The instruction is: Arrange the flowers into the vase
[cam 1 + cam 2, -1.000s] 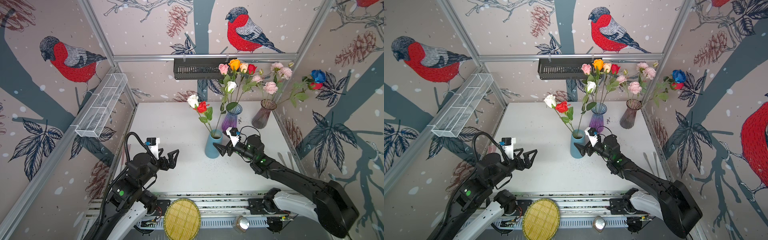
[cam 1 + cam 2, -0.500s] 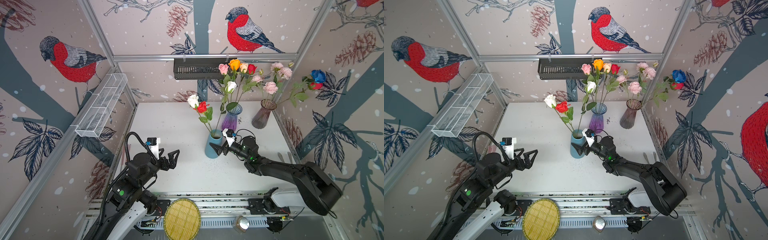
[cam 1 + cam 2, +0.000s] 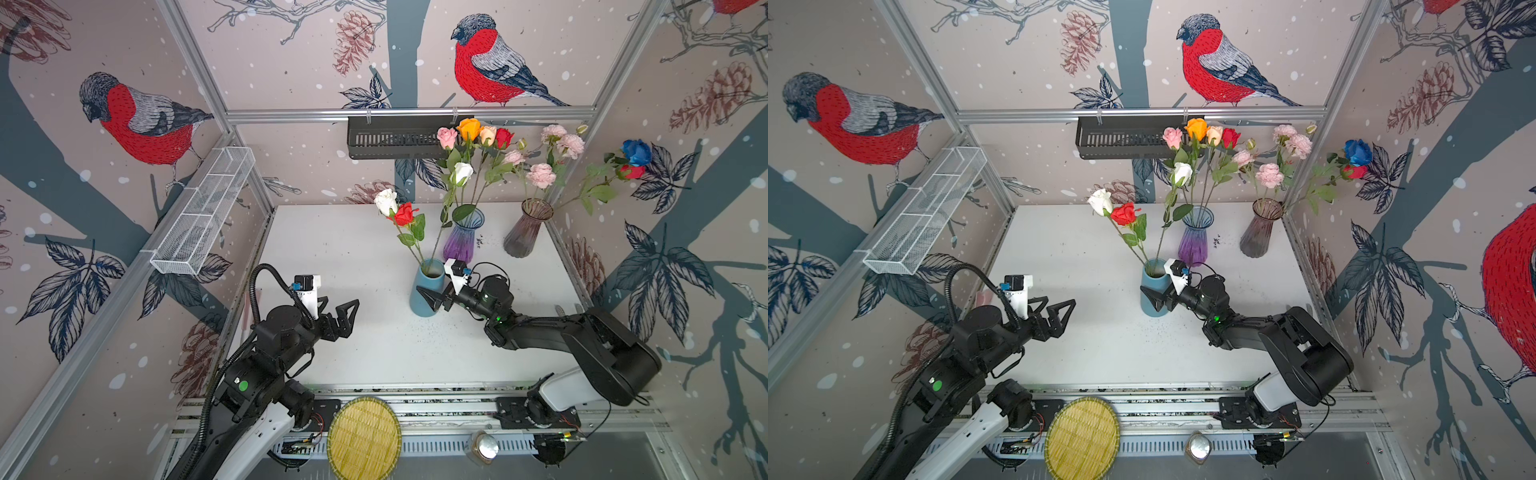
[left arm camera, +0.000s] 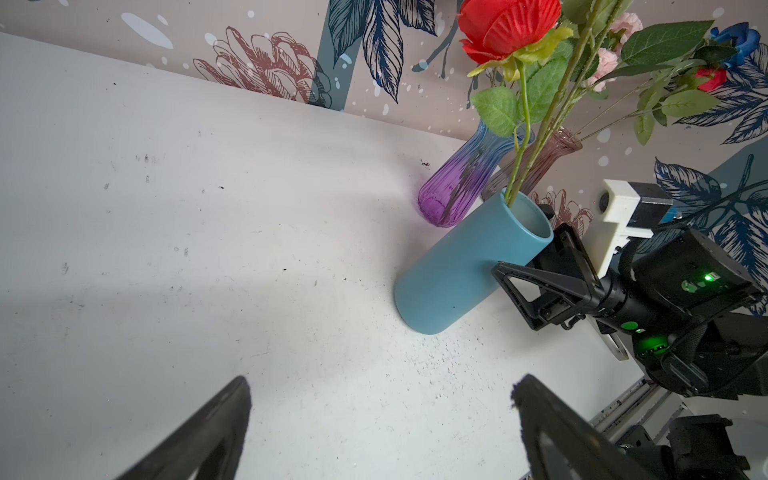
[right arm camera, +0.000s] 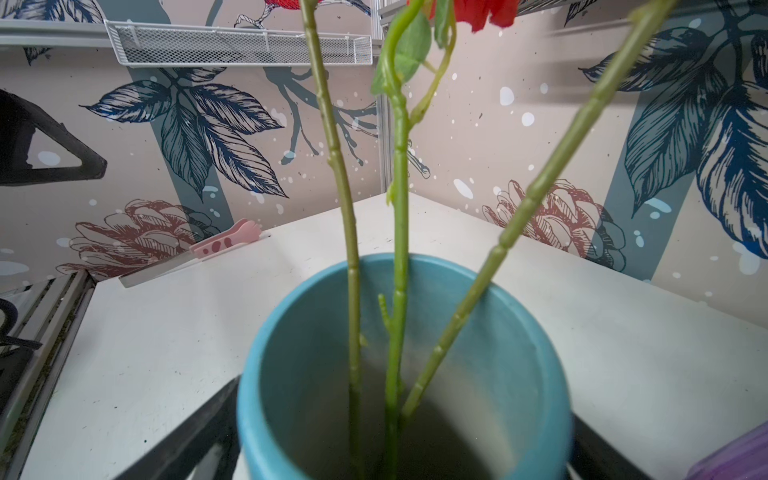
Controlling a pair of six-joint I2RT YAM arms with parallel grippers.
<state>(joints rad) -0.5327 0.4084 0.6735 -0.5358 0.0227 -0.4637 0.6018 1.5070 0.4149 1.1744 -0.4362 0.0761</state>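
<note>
R fingers (image 3: 432, 298) moved in, straddle blue vase (image 3: 424, 274) | L fingers (image 4: 232, 407) apart

**Table layout**

Three vases stood on the table (image 3: 353, 249). The front vase (image 3: 424, 291) stood near the centre, with three flower stems (image 5: 353, 249) in it. The middle vase (image 3: 461, 241) stood just behind it and slightly right, holding a bunch of flowers (image 3: 469, 141). The rear vase (image 3: 525, 230) stood further right, near the right wall, holding leaning flowers (image 3: 548, 166). The right gripper (image 3: 432, 296) met the front vase from the right, one jaw on either side. The left gripper (image 3: 345, 309) was at the front left, well apart from the vases
</note>
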